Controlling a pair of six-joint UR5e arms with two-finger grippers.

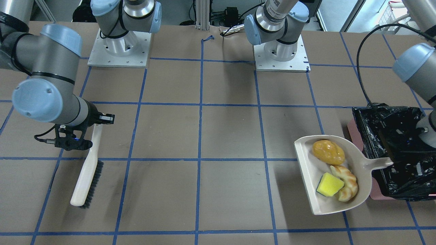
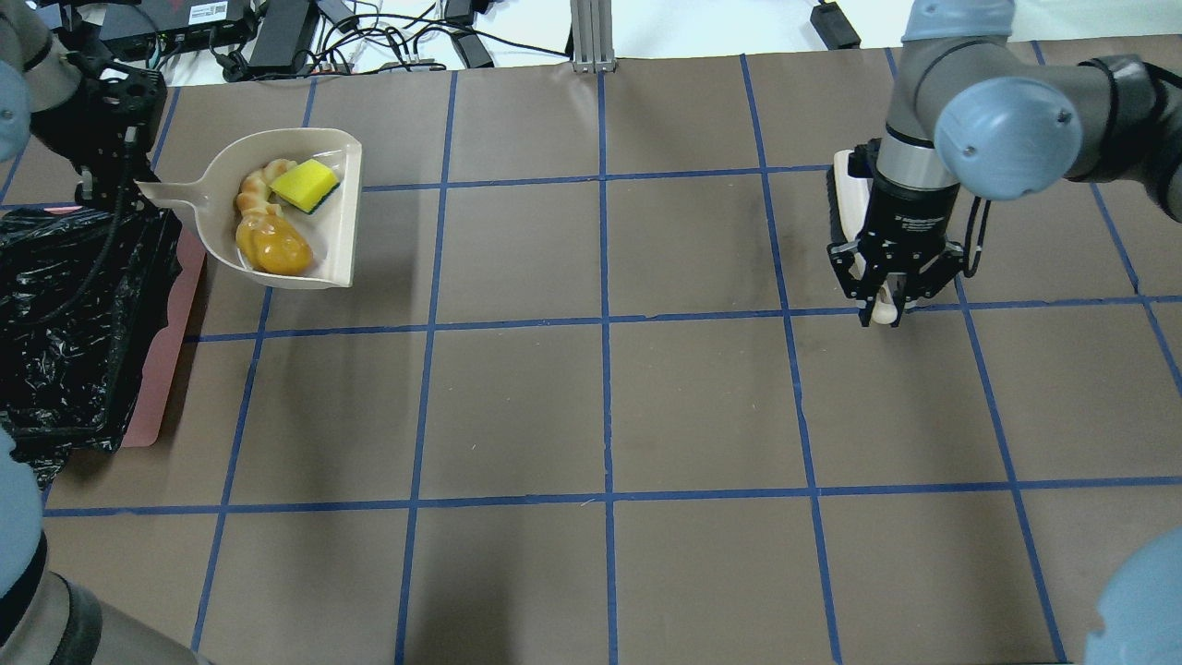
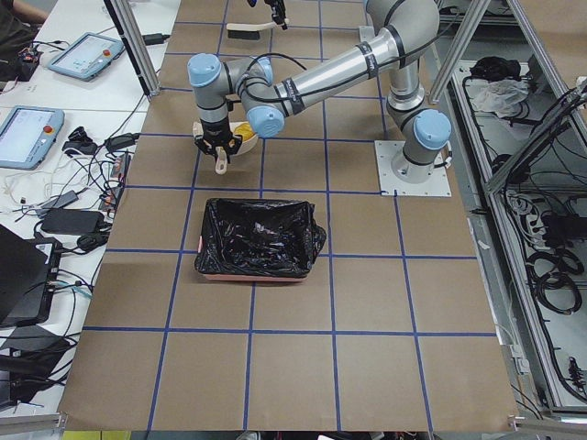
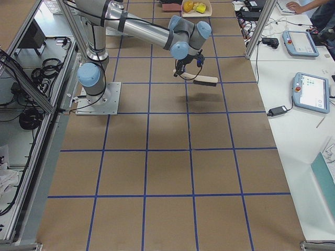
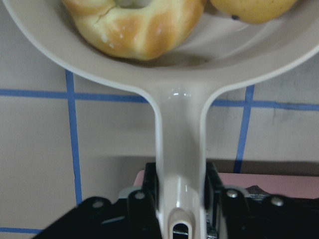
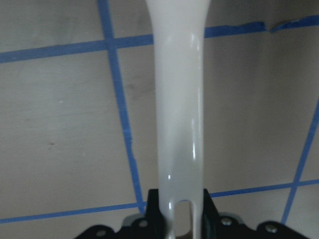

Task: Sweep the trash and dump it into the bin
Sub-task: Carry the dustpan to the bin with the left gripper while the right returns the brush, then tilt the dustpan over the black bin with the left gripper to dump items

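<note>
The trash lies in a beige dustpan (image 1: 306, 177): a golden-brown potato (image 1: 328, 152), a tan croissant-like piece (image 1: 347, 185) and a yellow sponge (image 1: 329, 184). My left gripper (image 5: 180, 199) is shut on the dustpan's handle (image 5: 180, 149) and holds the pan about level. The handle end is at the edge of the bin (image 1: 391, 136), a pink container lined with a black bag. In the overhead view the dustpan (image 2: 342, 231) sits just right of the bin (image 2: 74, 314). On the other side of the table my right gripper (image 2: 888, 309) is shut on the white handle of a brush (image 1: 88, 173).
The brown table top (image 2: 600, 406) is marked with a blue tape grid. Both arm bases (image 1: 119, 51) stand at the robot's side. Cables and power supplies (image 2: 277, 37) lie beyond the far edge. Tablets lie on side benches (image 4: 306, 89), and a person's hand shows there.
</note>
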